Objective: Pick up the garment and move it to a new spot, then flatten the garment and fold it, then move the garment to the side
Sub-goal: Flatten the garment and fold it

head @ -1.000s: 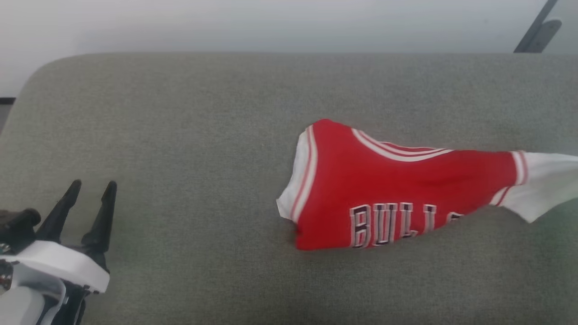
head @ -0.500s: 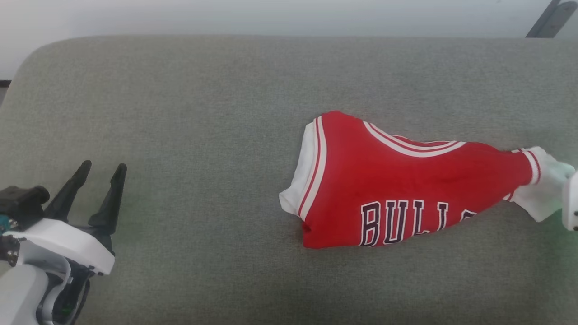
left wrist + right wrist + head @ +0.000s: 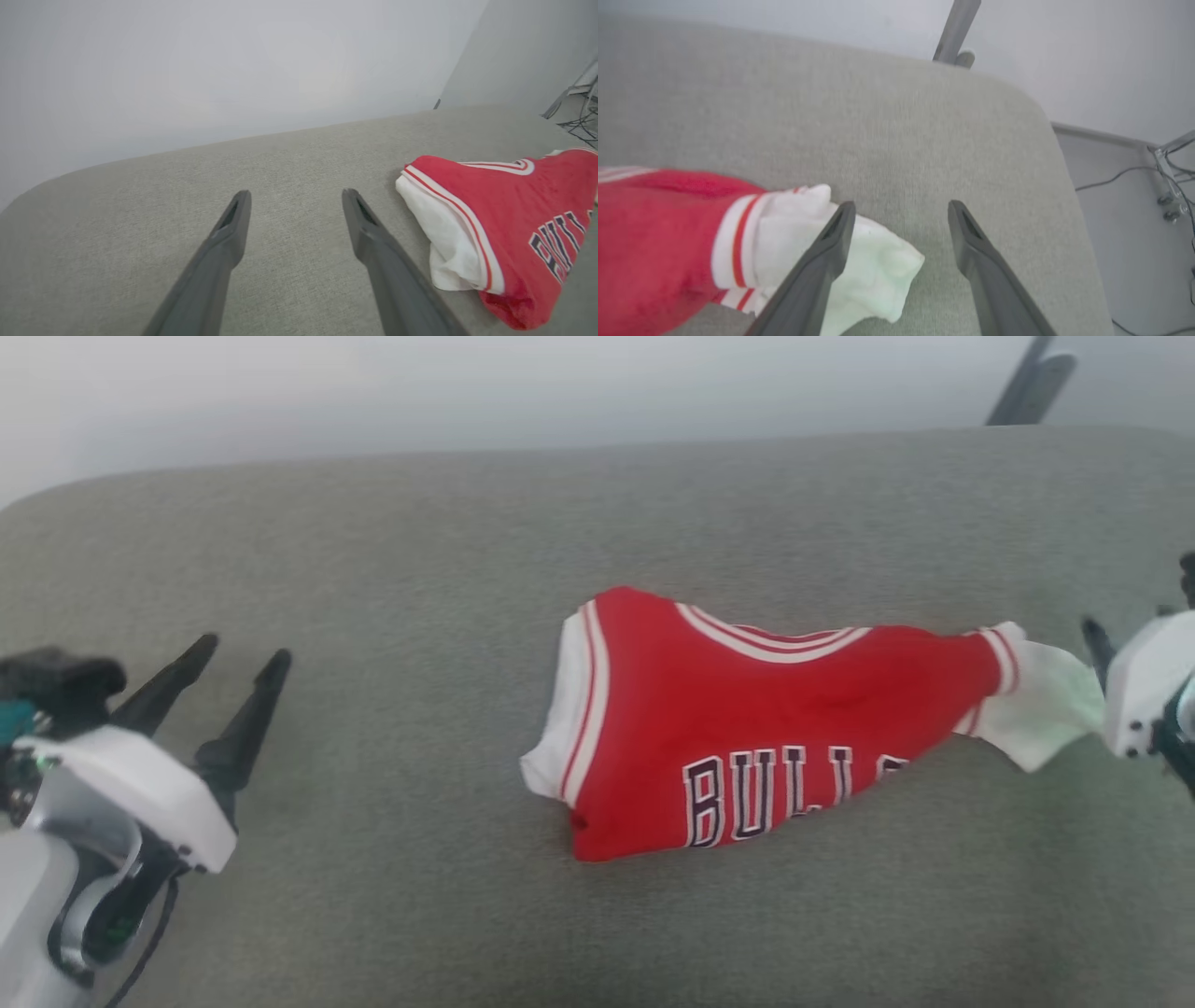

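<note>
The garment [image 3: 747, 719] lies crumpled on the grey cushioned surface [image 3: 420, 569], red with dark "BULLS" lettering facing up and white striped trim. Its white sleeve [image 3: 1041, 705] trails right toward my right gripper [image 3: 1094, 644]. In the right wrist view that gripper [image 3: 901, 205] is open. The sleeve [image 3: 873, 266] lies on the surface under its left finger and reaches partly into the gap, and the garment's red body [image 3: 658, 233] is at the left. My left gripper [image 3: 245, 649] hangs open, well left of the garment [image 3: 504, 219], with nothing between its fingers [image 3: 295, 192].
The surface's rounded right edge [image 3: 1064, 186] drops to a floor with cables [image 3: 1157, 186]. A grey metal post [image 3: 1027, 383] stands behind the far edge against a pale wall. Bare cushion stretches between my left gripper and the garment.
The head view has shifted. My right gripper has come into view at the right edge. The sleeve, stretched taut to the right a second ago, now lies slack at its fingers.
</note>
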Available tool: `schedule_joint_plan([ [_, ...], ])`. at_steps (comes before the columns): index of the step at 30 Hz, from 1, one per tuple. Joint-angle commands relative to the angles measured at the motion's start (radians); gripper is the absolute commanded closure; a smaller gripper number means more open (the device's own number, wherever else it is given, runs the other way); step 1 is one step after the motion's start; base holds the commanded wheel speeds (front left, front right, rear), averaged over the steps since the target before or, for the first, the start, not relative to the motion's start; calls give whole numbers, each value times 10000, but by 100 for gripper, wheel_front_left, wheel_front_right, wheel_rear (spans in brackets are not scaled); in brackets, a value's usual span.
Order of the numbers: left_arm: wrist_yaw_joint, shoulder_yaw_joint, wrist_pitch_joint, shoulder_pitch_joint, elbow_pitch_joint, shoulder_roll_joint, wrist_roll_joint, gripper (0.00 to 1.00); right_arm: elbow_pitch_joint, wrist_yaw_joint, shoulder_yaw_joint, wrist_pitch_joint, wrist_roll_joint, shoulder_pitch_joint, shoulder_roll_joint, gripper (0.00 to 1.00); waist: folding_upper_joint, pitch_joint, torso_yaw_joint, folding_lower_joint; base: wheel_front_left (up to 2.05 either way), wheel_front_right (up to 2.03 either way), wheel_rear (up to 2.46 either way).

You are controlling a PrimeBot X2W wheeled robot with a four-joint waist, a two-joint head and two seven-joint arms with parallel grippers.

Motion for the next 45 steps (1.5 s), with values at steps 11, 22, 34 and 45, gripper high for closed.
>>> schedule_joint_plan([
  [11,-182,-906,2962,-1401,-215,-76,-788,0,-2215,-21,-1087,-3327,-1167,857,1501,0,0,-42,-1309,0,0,0,0],
  [22,240,-1726,5812,-2217,614,-434,-1661,0,-3914,-19,-1835,-4068,-2040,1866,2884,0,0,437,-2172,0,0,0,0],
  [34,563,-2274,7200,-2328,1341,-854,-2036,0,-4642,-19,-2097,-4147,-2131,2317,3496,0,0,964,-2572,0,0,0,0],
  [45,719,-2255,7570,-2434,1407,-1018,-2351,0,-4632,-19,-2153,-4132,-2158,2273,3609,0,0,1050,-2495,0,0,0,0],
])
